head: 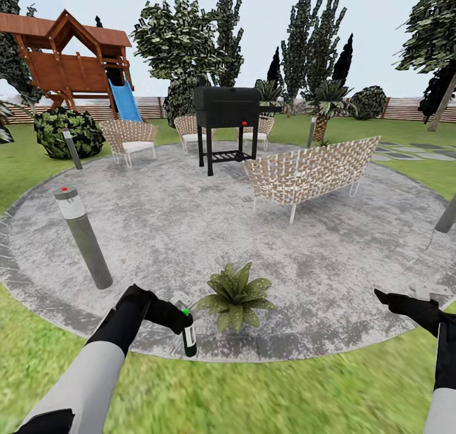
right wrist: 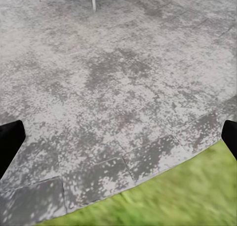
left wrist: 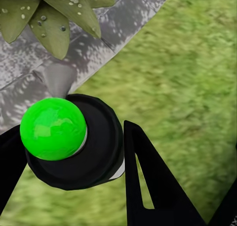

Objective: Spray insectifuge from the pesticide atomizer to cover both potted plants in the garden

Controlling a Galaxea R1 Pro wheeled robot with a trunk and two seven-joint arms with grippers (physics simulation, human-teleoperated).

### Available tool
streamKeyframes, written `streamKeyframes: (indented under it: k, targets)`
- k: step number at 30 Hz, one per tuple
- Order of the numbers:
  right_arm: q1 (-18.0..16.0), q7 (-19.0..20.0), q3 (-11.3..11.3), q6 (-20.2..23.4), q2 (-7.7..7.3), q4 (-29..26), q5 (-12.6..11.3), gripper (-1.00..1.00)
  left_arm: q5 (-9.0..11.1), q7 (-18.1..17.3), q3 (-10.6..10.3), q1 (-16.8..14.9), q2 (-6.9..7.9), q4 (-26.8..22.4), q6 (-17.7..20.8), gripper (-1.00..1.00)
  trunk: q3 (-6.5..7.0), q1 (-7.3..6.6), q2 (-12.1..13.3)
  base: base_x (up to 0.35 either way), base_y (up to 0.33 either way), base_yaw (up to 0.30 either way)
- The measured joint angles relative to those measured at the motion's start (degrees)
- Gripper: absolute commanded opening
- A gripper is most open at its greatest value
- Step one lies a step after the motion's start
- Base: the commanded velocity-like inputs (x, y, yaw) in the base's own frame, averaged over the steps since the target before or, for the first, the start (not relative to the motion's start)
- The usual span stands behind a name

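Outdoors, the garden's green lawn (head: pixel 253 396) surrounds a round grey stone patio (head: pixel 190 231), backed by a slatted wooden fence (head: pixel 411 108) and dark trees (head: pixel 183 41). A wooden play tower (head: pixel 63 60) with a blue slide (head: pixel 126 101) stands at the far left. On the patio sit a black barbecue grill (head: pixel 227 114), a woven bench (head: pixel 313 171) and woven chairs (head: pixel 130 139) beyond it. A grey lamp post (head: pixel 83 237) with a red dot on top leans near the patio's left edge.

One potted plant (head: pixel 236 294), a low rosette of pointed green leaves, sits on the patio close to its near rim; in the left wrist view its leaves (left wrist: pixel 44 18) carry white specks.

The left arm reaches forward from the lower left. Its left gripper (head: pixel 180 320) has its fingers (left wrist: pixel 153 186) clenched around the pesticide atomizer (head: pixel 189 332), a slender dark bottle with a white stripe, held upright over the patio's edge, just left of the plant and apart from it. The bottle's cap (left wrist: pixel 53 128) shows bright green in both views.

The right gripper (head: pixel 396 301) hovers over the patio rim at the right, well apart from the plant. Its fingers (right wrist: pixel 10 142) stand spread wide at the two sides of the right wrist view, released, with bare stone and grass between them.
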Motion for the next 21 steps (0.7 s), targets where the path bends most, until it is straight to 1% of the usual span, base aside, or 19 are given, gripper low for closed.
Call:
streamKeyframes:
  k: [7,8,10,11,12,13,15,16,18,19,21]
  targets:
    - [0.0,0.1,0.4,0.0,0.0,0.4,0.0,1.0,-0.1,-0.1,-0.1,-0.1,0.0,-0.2,-0.2,-1.0,0.0,0.0,0.0,0.0,0.0,0.0]
    - [0.0,0.1,1.5,0.0,0.0,0.5,0.0,1.0,-0.2,-0.1,-0.2,-0.1,0.03,-0.2,-0.3,-1.0,0.0,0.0,0.0,0.0,0.0,0.0]
    - [-0.1,0.1,4.8,0.0,-0.03,0.5,-0.1,1.0,-0.2,-0.1,-0.3,-0.1,0.06,-0.2,-0.3,-1.0,0.0,0.0,0.0,0.0,0.0,0.0]
    - [-0.1,0.1,7.8,0.1,-0.13,0.7,-0.3,1.0,-0.2,-0.1,-0.9,-0.1,0.07,-0.2,-0.3,-1.0,0.0,0.0,0.0,0.0,0.0,0.0]
    - [0.0,0.2,10.4,0.0,-0.2,1.3,-0.4,1.0,-0.2,-0.1,-2.0,-0.1,0.08,-0.2,-0.3,-1.0,0.0,0.0,0.0,0.0,0.0,0.0]
    - [0.0,0.2,11.7,0.0,-0.22,2.0,-0.4,1.0,-0.2,-0.1,-2.9,-0.1,0.1,-0.2,-0.3,-1.0,0.0,0.0,0.0,0.0,0.0,0.0]
    - [0.0,0.2,13.3,0.0,-0.2,2.8,-0.4,1.0,-0.2,-0.1,-4.7,-0.1,0.19,-0.2,-0.4,-1.0,0.0,0.0,0.0,0.0,0.0,0.0]
    - [0.0,0.2,13.9,0.0,-0.19,3.0,-0.4,1.0,-0.2,-0.1,-5.2,-0.1,0.25,-0.2,-0.4,-1.0,0.0,0.0,0.0,0.0,0.0,0.0]
    - [0.0,0.2,16.0,0.0,-0.18,3.3,-0.5,1.0,-0.2,-0.1,-5.9,-0.1,0.42,-0.2,-0.5,-1.0,0.0,0.0,0.0,0.0,0.0,0.0]
    - [0.0,0.2,18.7,0.1,-0.17,3.4,-0.6,1.0,-0.2,-0.1,-6.1,-0.1,0.72,-0.2,-0.9,-1.0,0.0,0.0,0.0,0.0,0.0,0.0]
    - [0.0,0.4,21.9,0.1,-0.2,3.5,-0.6,1.0,-0.2,-0.1,-6.2,-0.1,1.19,-0.2,-2.2,-1.0,0.0,0.0,0.0,0.0,0.0,0.0]
